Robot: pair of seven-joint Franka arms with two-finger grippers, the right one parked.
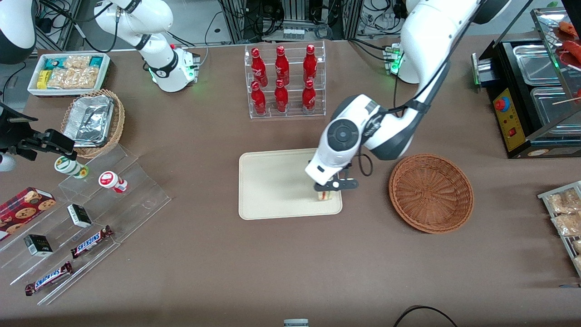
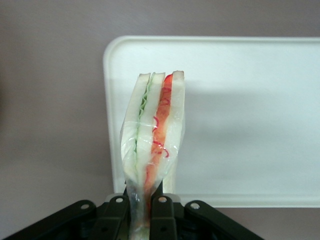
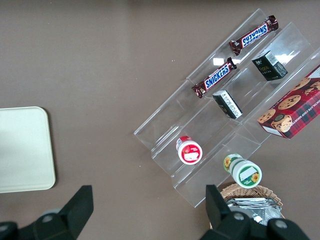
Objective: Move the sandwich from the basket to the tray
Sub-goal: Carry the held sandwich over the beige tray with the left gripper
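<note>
My left gripper (image 1: pixel 327 190) hangs over the beige tray (image 1: pixel 272 181), at the tray's corner nearest the basket and the front camera. It is shut on the wrapped sandwich (image 1: pixel 326 195), which points down at the tray. In the left wrist view the gripper (image 2: pixel 141 212) pinches the sandwich (image 2: pixel 155 130) by its clear wrap, and the white bread with green and red filling stands on edge over the tray (image 2: pixel 240 120). I cannot tell whether the sandwich touches the tray. The reddish-brown wicker basket (image 1: pixel 431 192) stands beside the tray toward the working arm's end, with nothing in it.
A clear rack of red bottles (image 1: pixel 286 81) stands farther from the front camera than the tray. A black food warmer (image 1: pixel 531 95) is at the working arm's end. Clear stepped shelves with snacks (image 1: pixel 86 218), a foil-container basket (image 1: pixel 93 122) and a white snack bin (image 1: pixel 68 72) lie toward the parked arm's end.
</note>
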